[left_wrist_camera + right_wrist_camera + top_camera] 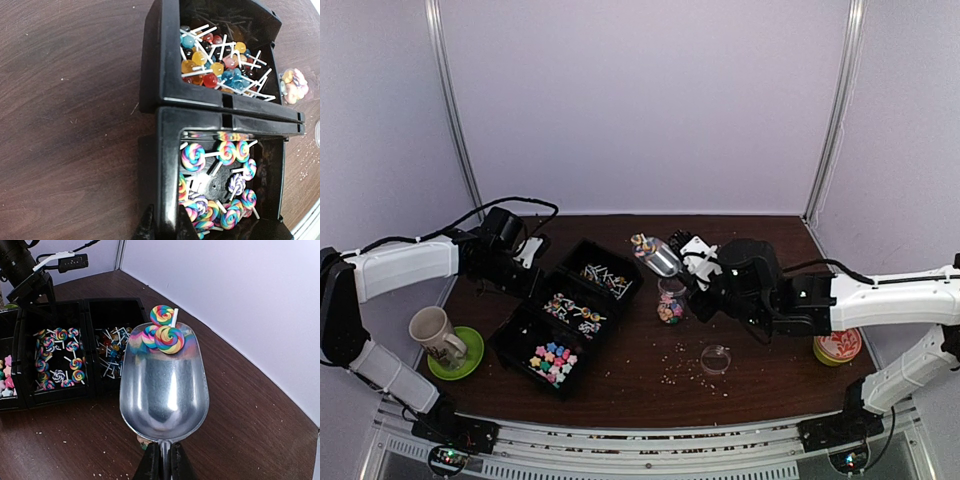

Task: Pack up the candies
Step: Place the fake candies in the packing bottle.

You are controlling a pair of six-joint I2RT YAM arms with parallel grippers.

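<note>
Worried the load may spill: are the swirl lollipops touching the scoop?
Touching. Right wrist view: the lollipops lie piled on the scoop, inside its bowl at the far lip.

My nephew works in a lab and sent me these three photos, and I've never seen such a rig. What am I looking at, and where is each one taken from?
These are two robot arms, a left arm and a right arm, bolted at the table's near edge. Each ends in a two-finger gripper. One picture looks down from above and behind them. The other two come from cameras on the wrists.

On the brown table sits a black tray with three compartments: star sweets, swirl lollipops and ball lollipops. There is also a small clear jar with sweets inside, a round clear lid, a mug on a green saucer, an orange bowl and scattered crumbs.

The left gripper is clamped on the tray's wall. The right gripper holds a metal scoop carrying a few rainbow swirls.
</note>
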